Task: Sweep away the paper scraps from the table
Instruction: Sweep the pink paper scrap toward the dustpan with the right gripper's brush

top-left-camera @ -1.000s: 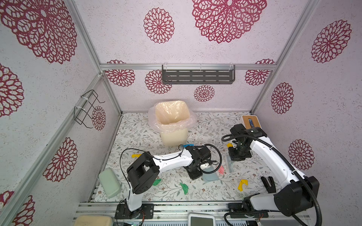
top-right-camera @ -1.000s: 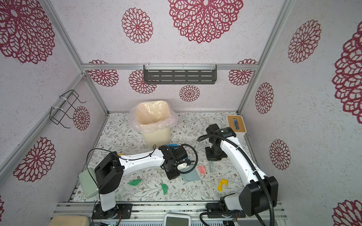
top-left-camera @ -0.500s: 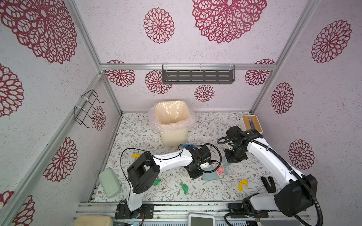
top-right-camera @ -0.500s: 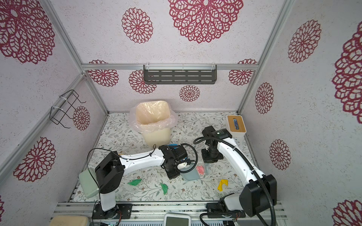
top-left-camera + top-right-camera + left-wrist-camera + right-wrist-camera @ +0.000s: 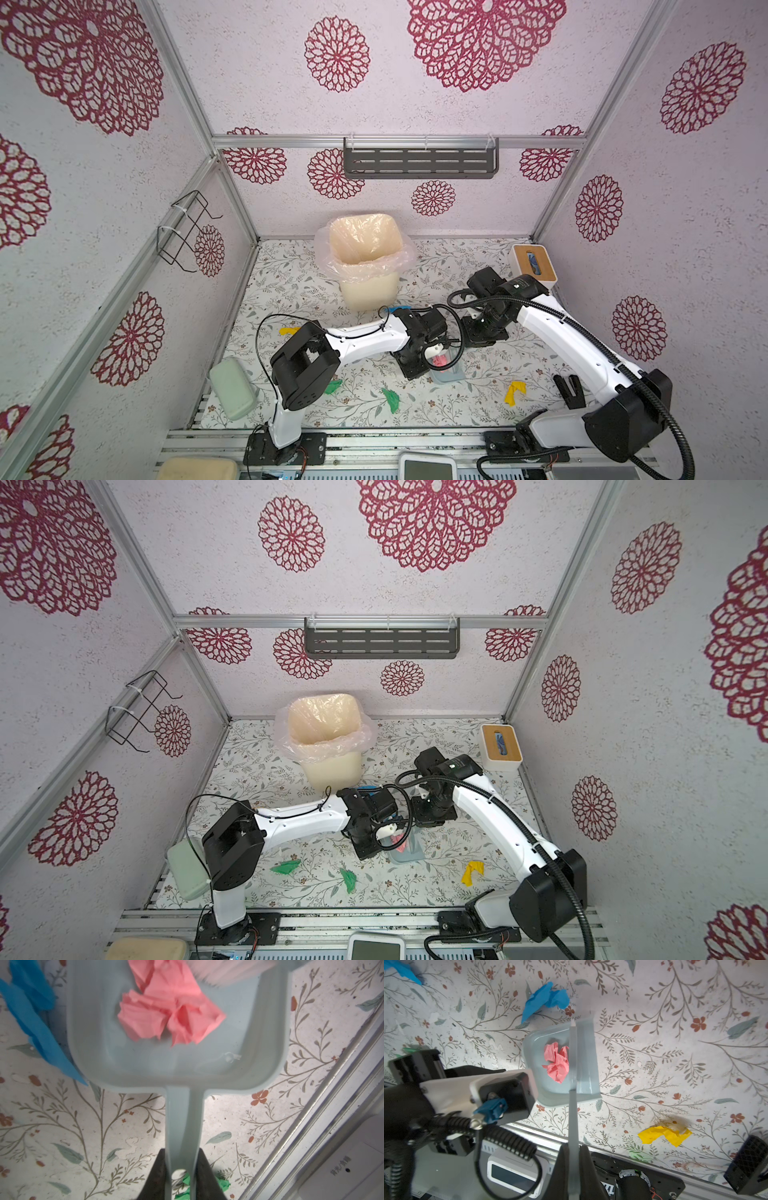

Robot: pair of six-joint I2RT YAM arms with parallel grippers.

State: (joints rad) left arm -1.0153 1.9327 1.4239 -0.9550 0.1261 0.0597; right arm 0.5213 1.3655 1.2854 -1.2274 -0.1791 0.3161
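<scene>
My left gripper [image 5: 180,1167] is shut on the handle of the pale blue dustpan [image 5: 176,1059], which lies flat on the table [image 5: 299,291]. Crumpled pink paper scraps [image 5: 172,1014] sit inside the pan [image 5: 587,1076]. My right gripper [image 5: 573,1159] is shut on the thin grey brush handle [image 5: 573,1122]; the white bristles [image 5: 228,970] hang over the pan's open end. Loose on the table are two blue scraps [image 5: 544,1000], a yellow scrap [image 5: 514,391] and two green scraps [image 5: 390,399] [image 5: 332,387]. Both grippers [image 5: 415,365] [image 5: 478,336] are close together mid-table.
A lined cream bin [image 5: 365,266] stands at the back centre. A tissue box [image 5: 532,266] sits at the back right, a pale green block [image 5: 232,388] at the front left edge, and a black holder [image 5: 567,390] at the front right. Another yellow scrap [image 5: 289,331] lies left.
My right arm has moved left towards the dustpan with the brush, and the pink scraps have gone from beside the pan's mouth into it. The left arm has stayed put.
</scene>
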